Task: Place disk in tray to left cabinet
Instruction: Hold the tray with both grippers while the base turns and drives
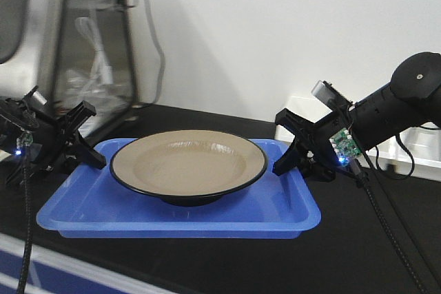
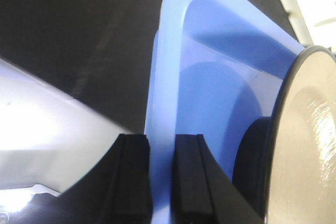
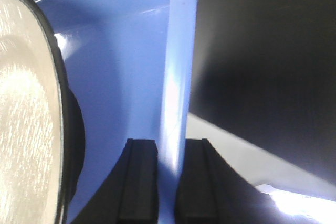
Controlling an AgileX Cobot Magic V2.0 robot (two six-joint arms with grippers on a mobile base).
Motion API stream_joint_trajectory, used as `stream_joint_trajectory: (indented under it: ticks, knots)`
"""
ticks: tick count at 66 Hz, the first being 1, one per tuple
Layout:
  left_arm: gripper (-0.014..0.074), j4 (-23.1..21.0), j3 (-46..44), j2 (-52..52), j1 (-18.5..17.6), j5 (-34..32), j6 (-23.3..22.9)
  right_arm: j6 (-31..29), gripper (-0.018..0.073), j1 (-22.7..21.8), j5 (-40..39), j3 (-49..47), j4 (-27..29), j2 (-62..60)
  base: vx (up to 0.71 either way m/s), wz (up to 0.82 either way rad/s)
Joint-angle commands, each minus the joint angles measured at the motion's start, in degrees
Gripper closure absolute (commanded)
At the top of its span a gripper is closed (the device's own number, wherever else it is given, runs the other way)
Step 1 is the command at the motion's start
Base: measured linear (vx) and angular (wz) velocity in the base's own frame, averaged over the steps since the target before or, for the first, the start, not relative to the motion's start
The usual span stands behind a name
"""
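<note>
Left gripper [image 1: 77, 144] pinches the tray [image 1: 207, 215] by its left rim. The disk [image 1: 188, 164] sits centred in the tray. Right gripper [image 1: 295, 151] pinches the right rim. An uneven lift would likely tilt the tray and slide the glossy disk.

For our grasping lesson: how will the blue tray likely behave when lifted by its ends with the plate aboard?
The tray looks like thin plastic, so it may sag under the disk. Its glossy floor could let the disk slide if tilted. Left gripper and right gripper pinch only its rim; slipping seems possible.
</note>
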Motion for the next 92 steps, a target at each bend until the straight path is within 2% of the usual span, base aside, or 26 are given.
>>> stream_joint_trajectory:
  ticks: [1, 48, 92]
  knots:
    - [0.0596, -9.2, -2.1, -3.8, -1.3, 1.2, -1.4, -0.5, 0.0564, 1.2, -1.9, -2.2, 8.5, -3.6, -0.10, 0.61]
    - [0.0596, -9.2, -2.1, -3.8, -1.3, 1.2, -1.4, -0.5, 0.0564, 1.2, -1.9, -2.2, 8.5, -3.6, -0.02, 0.66]
    - [0.0596, -9.1, -2.1, -3.8, -1.3, 1.3, -1.4, -0.5, 0.0564, 1.2, -1.9, -2.2, 8.5, -3.6, 0.10, 0.72]
